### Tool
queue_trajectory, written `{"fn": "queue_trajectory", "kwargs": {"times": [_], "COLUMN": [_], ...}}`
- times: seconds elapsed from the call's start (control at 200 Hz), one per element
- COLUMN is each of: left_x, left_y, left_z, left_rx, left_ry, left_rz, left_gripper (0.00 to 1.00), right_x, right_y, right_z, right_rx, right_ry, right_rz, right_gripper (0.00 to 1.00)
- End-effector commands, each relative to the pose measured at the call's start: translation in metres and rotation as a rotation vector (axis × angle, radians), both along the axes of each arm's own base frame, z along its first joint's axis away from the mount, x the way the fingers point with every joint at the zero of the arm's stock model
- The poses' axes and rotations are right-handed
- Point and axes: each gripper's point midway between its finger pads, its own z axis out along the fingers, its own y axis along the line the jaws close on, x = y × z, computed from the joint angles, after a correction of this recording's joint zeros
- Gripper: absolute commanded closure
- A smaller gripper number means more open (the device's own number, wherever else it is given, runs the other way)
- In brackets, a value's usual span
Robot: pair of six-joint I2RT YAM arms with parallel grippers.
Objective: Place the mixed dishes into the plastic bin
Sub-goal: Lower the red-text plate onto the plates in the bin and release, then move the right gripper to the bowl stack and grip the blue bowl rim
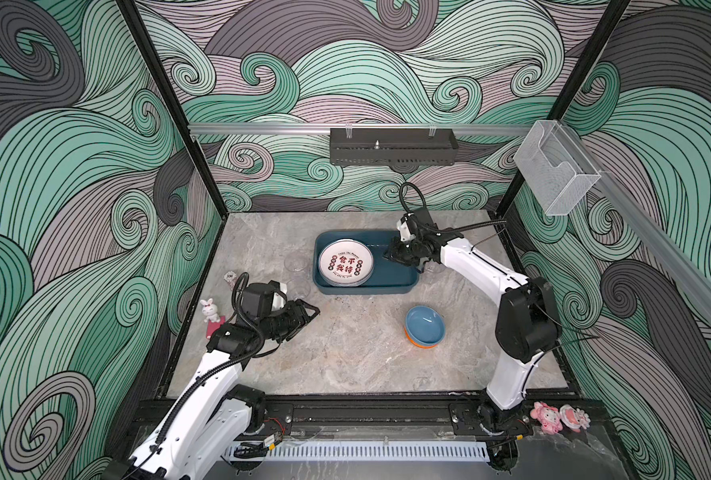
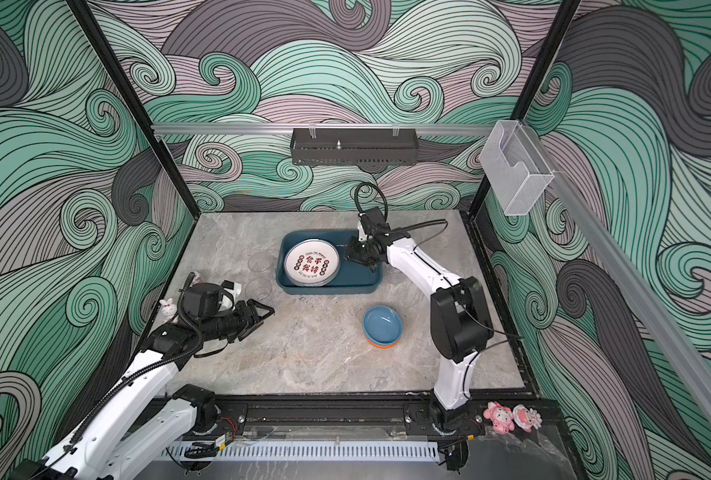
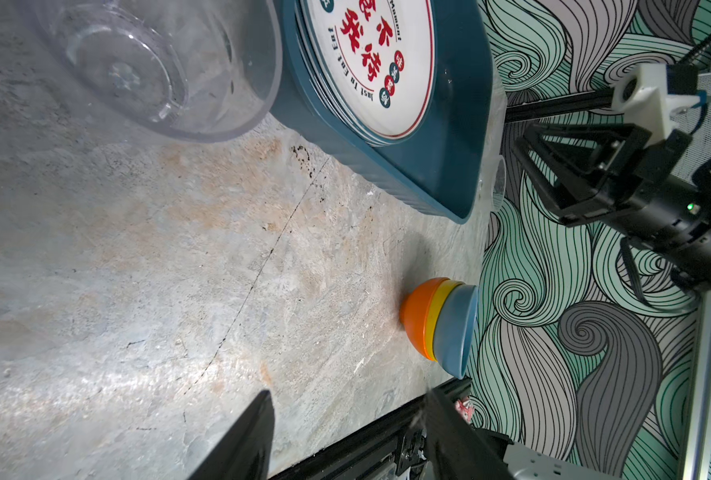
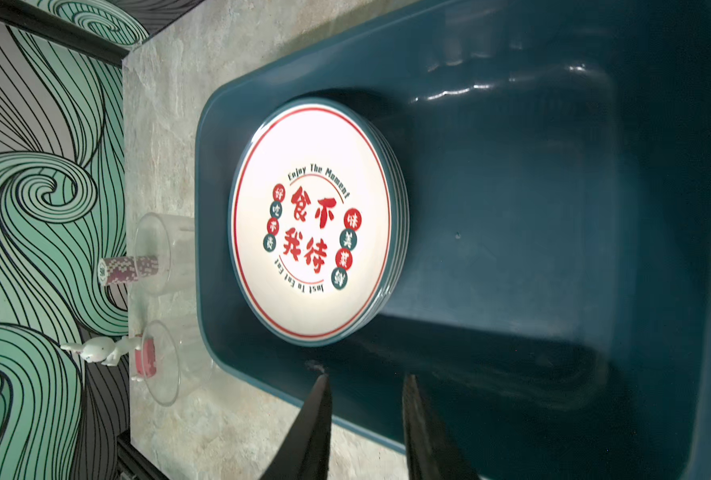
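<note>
The teal plastic bin (image 1: 403, 282) (image 2: 370, 282) stands at the back middle of the table. A stack of white plates with red characters (image 1: 345, 262) (image 4: 316, 220) lies in its left half. My right gripper (image 1: 388, 255) (image 4: 366, 378) hovers over the bin's bare right half, open, with nothing between its fingers. The stacked blue, yellow and orange bowls (image 1: 424, 326) (image 3: 441, 324) sit in front of the bin. Two clear tumblers (image 1: 295, 262) (image 1: 297, 289) stand left of the bin. My left gripper (image 1: 315, 311) (image 3: 347, 395) is open and empty above the table, near the closer tumbler (image 3: 158, 70).
A white rabbit figurine (image 1: 209, 309) and a stack of poker chips (image 1: 230, 276) are at the table's left edge. On the back rail hangs a black perforated tray (image 1: 393, 146), with a white wire-mesh basket (image 1: 555, 166) on the right rail. Pink toys (image 1: 547, 417) lie on the front frame.
</note>
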Motion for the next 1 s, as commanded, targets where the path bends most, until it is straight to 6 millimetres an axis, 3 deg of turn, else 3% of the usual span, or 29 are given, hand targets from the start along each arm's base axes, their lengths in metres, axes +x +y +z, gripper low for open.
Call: {"fn": "queue_trajectory", "kwargs": {"times": [0.0,0.32,0.685,0.996], "left_x": [0.002,0.015,0.022,0.020], "left_y": [-0.006,-0.019,-0.047,-0.076], "left_z": [0.012,0.022,0.021,0.019], "left_rx": [-0.002,-0.017,-0.020,0.030], "left_ry": [-0.007,0.012,0.066,0.071], "left_rz": [-0.057,-0.126,-0.239,-0.354], "left_gripper": [0.40,0.40,0.42,0.42], "right_x": [-0.021,-0.077,-0.126,-0.163], "right_y": [-0.012,-0.054,-0.096,-0.140], "right_z": [0.009,0.018,0.022,0.006], "right_rx": [-0.051,-0.117,-0.179,-0.289], "right_ry": [-0.015,-0.035,0.002,0.145], "right_rz": [0.027,0.006,-0.020,-0.110], "right_gripper": [0.68,0.62,0.58,0.56]}}
